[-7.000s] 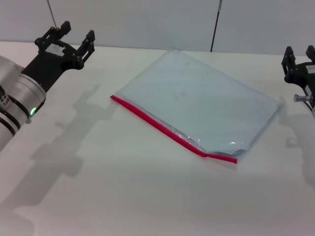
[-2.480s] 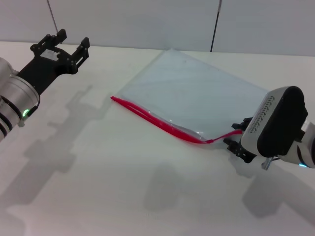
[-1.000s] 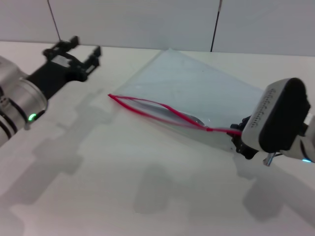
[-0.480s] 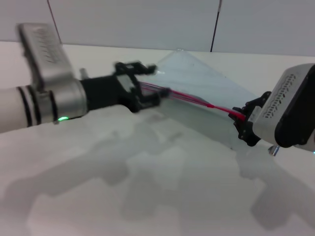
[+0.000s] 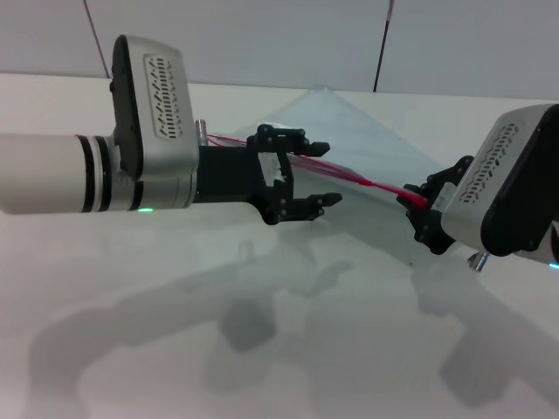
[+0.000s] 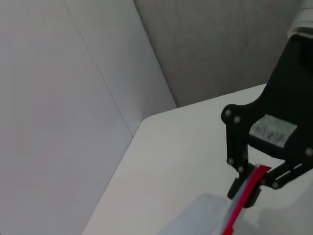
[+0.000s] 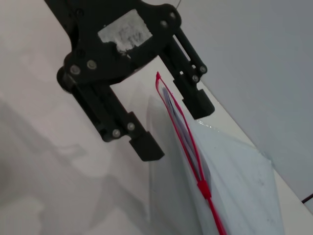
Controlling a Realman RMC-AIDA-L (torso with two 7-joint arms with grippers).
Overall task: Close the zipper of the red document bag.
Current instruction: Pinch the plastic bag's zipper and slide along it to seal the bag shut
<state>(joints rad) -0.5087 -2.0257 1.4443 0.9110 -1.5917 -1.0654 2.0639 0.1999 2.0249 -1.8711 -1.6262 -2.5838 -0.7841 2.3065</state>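
Above the white tabletop, the large flat pouch of translucent pale blue-grey plastic, the red document bag, is held up by its red-trimmed edge, that edge raised and its far side reaching back toward the table. The right gripper is clenched on one end of the thin bright red zipper; the left wrist view shows the same dark fingers pinching the red strip. The left gripper has its fingers spread apart, straddling the strip partway along, one finger above and one below, not yet pressing on it.

Judging from the right wrist view, the two red lips near the far end still gape, and a small red slider sits along the strip nearer the right gripper's end. So the bag is lifted and one end anchored, but the closing pull itself appears not yet begun: what remains is to catch the slider and draw it along the open stretch.
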